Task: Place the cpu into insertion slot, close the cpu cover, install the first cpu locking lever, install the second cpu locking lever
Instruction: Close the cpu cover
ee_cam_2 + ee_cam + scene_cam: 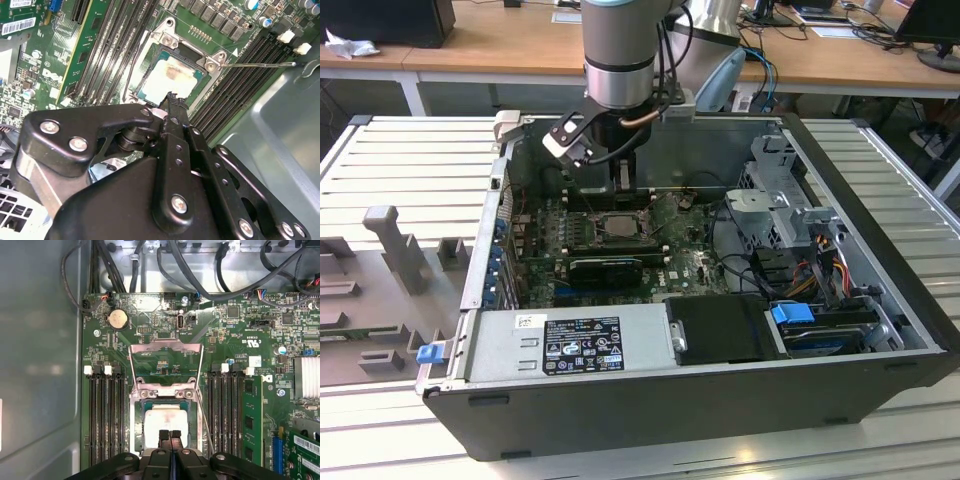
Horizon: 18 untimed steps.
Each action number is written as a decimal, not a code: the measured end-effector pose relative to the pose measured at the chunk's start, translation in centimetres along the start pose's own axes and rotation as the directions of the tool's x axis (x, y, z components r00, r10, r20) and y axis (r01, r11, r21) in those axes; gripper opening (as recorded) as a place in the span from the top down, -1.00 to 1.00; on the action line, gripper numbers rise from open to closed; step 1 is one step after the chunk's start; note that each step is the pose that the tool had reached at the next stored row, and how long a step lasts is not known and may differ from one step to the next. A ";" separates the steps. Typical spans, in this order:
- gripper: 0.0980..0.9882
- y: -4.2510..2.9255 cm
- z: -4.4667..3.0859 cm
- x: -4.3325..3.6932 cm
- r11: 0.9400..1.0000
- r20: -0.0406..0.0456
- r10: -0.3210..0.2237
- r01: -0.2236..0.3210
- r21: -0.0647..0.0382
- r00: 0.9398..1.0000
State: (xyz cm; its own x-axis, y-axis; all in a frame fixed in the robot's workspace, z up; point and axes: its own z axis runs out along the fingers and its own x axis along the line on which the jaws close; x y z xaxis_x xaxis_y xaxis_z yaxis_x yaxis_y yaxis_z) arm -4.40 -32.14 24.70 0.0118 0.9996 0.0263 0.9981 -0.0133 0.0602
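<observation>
- The fingers (163, 437) of the gripper (170, 433) were seen pressed together, with nothing held.
- The cpu (165, 421) was found flat in the insertion slot (135, 406), right under the fingertips.
- The cpu cover (165, 346) was seen open, just past the cpu.

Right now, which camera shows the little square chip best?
The second wrist view: the cpu is close up and nearly whole. The first wrist view shows it from straight above, with the gripper covering one edge. The exterior view shows it small inside the case.
</observation>
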 end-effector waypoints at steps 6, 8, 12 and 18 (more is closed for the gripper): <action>0.98 0.02 -0.30 0.01 1.000 0.000 0.000 0.000 0.000 1.000; 0.98 0.02 -0.37 0.01 1.000 0.000 0.000 0.000 0.000 1.000; 0.98 0.03 -0.61 0.01 1.000 0.000 0.000 0.000 0.000 1.000; 0.98 0.14 -0.79 0.02 1.000 -0.001 0.000 0.000 0.001 1.000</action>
State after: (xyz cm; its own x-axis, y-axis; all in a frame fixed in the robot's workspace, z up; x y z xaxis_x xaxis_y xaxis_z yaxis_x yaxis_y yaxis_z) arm -4.31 -32.15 25.50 0.0121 0.9996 0.0269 0.9981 -0.0137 0.0596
